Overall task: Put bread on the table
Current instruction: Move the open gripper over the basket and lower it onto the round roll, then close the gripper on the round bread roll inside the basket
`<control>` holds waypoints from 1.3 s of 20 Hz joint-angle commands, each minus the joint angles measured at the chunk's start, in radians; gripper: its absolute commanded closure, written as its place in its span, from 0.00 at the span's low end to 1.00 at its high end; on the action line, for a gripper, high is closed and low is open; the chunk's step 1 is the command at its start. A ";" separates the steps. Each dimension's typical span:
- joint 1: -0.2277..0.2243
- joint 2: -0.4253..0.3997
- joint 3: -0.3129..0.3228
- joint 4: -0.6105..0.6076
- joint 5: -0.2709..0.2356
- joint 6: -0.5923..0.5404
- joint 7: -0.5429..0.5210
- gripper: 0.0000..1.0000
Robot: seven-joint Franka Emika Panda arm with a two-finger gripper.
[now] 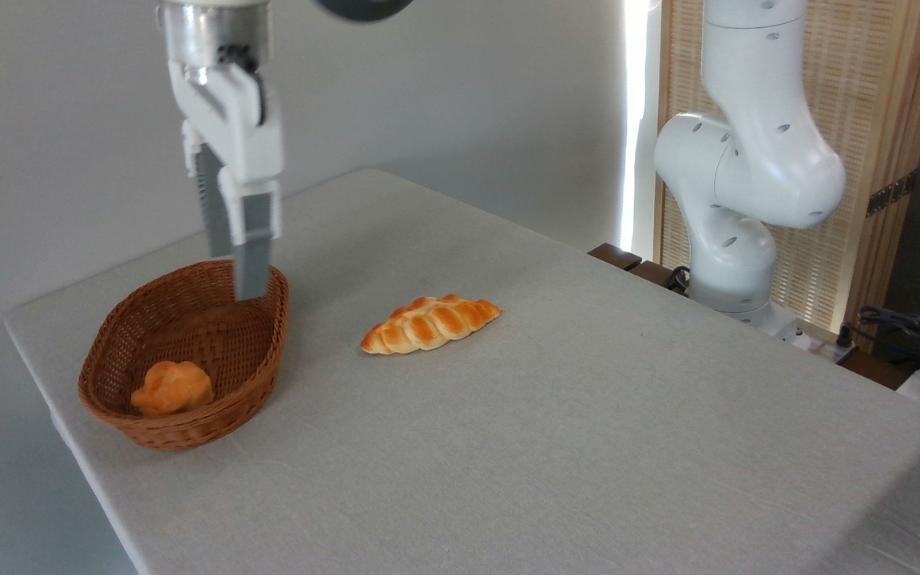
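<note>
Claw (238, 275): I see it hanging above the far right rim of the basket, fingers pointing straight down. It holds nothing. From this angle both fingers show, and it stands wide open.
Bread (172, 387): the small lumpy orange bun lies in the basket, at its near left end, on the woven floor. It is well below the claw and apart from it.
Basket (262, 351): brown wicker, oval, on the left part of the bench.
Bench (572, 415): light grey-beige cloth; I see the basket and one loaf on it.
Braided loaf (430, 323): long, golden, lying flat on the cloth just right of the basket, not touching it.
Arm base (735, 239): white, standing at the far right edge of the bench.
</note>
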 commanded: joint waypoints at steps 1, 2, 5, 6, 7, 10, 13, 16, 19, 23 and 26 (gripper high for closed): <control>-0.037 0.078 -0.042 -0.007 -0.012 0.154 -0.008 0.00; -0.041 0.090 -0.045 -0.012 -0.012 0.183 -0.010 0.00; -0.068 0.125 -0.050 -0.064 0.006 0.322 -0.005 0.00; -0.068 0.133 -0.050 -0.081 0.006 0.367 0.001 0.00; -0.071 0.138 -0.052 -0.087 0.006 0.387 0.003 0.00; -0.091 0.182 -0.058 -0.108 0.009 0.474 0.004 0.00; -0.100 0.196 -0.058 -0.144 0.093 0.527 0.006 0.00; -0.100 0.224 -0.079 -0.162 0.173 0.545 0.003 0.00; -0.102 0.253 -0.090 -0.180 0.175 0.617 0.003 0.00; -0.102 0.259 -0.090 -0.188 0.175 0.645 0.003 0.30; -0.100 0.259 -0.090 -0.188 0.178 0.645 0.006 0.64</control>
